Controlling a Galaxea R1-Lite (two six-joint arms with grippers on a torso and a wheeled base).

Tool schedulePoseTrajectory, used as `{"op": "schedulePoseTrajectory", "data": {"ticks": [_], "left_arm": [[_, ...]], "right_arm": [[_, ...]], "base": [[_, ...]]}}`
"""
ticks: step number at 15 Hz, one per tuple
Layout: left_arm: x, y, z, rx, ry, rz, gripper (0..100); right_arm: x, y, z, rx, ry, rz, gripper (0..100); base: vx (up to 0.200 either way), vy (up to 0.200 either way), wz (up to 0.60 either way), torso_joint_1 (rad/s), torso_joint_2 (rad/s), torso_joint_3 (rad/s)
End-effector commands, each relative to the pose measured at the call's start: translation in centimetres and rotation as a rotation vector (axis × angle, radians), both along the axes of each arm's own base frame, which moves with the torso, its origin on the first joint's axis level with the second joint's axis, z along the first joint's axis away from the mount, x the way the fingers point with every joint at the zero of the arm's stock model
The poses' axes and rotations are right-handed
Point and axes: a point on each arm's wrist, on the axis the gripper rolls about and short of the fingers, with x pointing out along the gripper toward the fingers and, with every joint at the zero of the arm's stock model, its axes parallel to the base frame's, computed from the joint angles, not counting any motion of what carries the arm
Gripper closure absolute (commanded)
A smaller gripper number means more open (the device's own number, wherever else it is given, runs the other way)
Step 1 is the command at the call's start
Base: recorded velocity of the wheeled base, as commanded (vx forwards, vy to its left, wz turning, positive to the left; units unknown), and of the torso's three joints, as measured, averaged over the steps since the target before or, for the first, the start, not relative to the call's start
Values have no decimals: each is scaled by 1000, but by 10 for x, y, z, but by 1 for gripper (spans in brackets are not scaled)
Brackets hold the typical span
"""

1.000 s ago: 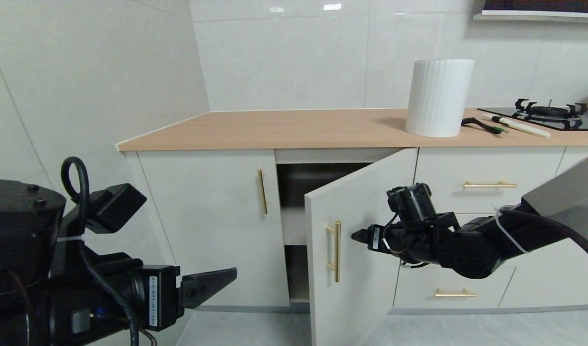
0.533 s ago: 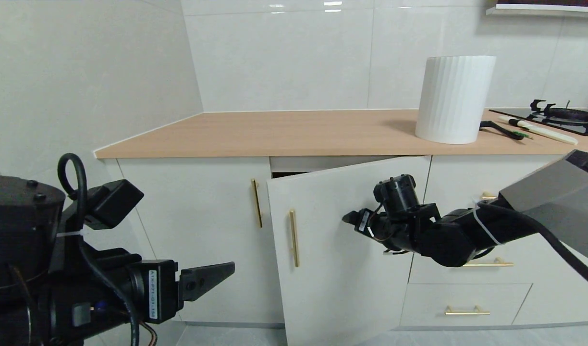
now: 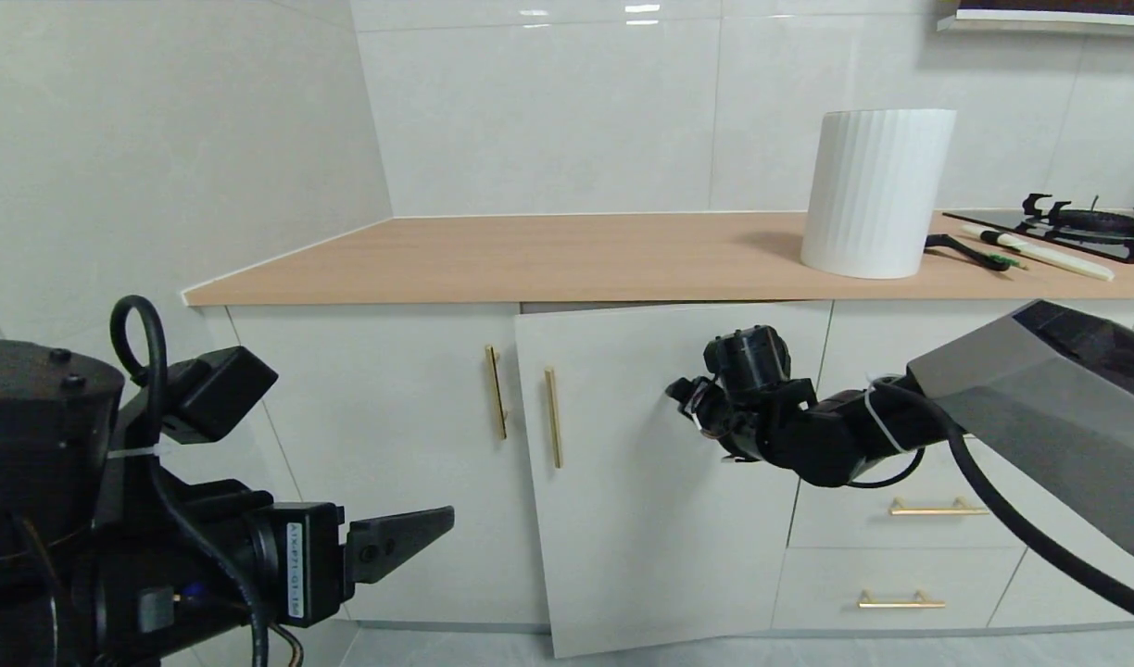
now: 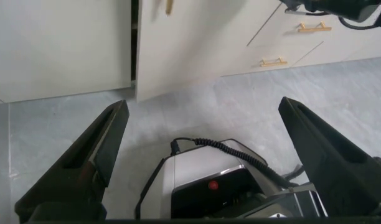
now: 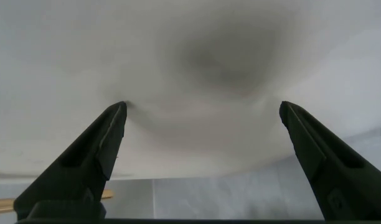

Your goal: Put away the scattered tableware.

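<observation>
- Head view: the right gripper (image 3: 680, 396) meets the face of the door (image 3: 641, 519) at about 3 o'clock of its handle (image 3: 552, 417). The door looks not quite seated. Risk: a push this far from the handle side, if too light, may leave the door ajar, and if too hard may make it rebound.
- Head view: the tableware (image 3: 1039, 250) lies on the counter (image 3: 548, 255) at 3 o'clock of the canister (image 3: 875, 193), beside the hob (image 3: 1086, 220). Risk: with the door shut these pieces remain outside, so the task probably stays unfinished.
- Head view: the left gripper (image 3: 409, 537) hangs low at 8 o'clock of the door, holding nothing.
- Left wrist view: the left gripper (image 4: 203, 106) is spread wide and empty over the floor. A dark gap shows along the door's edge, which suggests incomplete closure.
- Right wrist view: the right gripper (image 5: 202, 106) is spread wide, with both tips near or on the smooth door panel. Risk: the tips may skid across the panel and mark it, since nothing is pinched.
</observation>
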Motion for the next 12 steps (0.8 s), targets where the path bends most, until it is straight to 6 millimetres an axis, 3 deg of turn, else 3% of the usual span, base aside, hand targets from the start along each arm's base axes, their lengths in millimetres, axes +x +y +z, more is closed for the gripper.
{"op": "schedulePoseTrajectory", "data": {"ticks": [1, 4, 9, 12], "left_arm": [[0, 0, 0, 1, 2, 0, 0], [0, 0, 0, 1, 2, 0, 0], [0, 0, 0, 1, 2, 0, 0], [0, 0, 0, -1, 0, -1, 0]], "right_arm": [[12, -5, -13, -16, 6, -41, 0], [21, -9, -21, -35, 2, -94, 0], [23, -11, -19, -32, -7, -102, 0], [3, -13, 1, -54, -10, -93, 0]], "base": [[0, 0, 0, 0, 0, 0], [0, 0, 0, 0, 0, 0], [0, 0, 0, 0, 0, 0], [0, 0, 0, 0, 0, 0]]}}
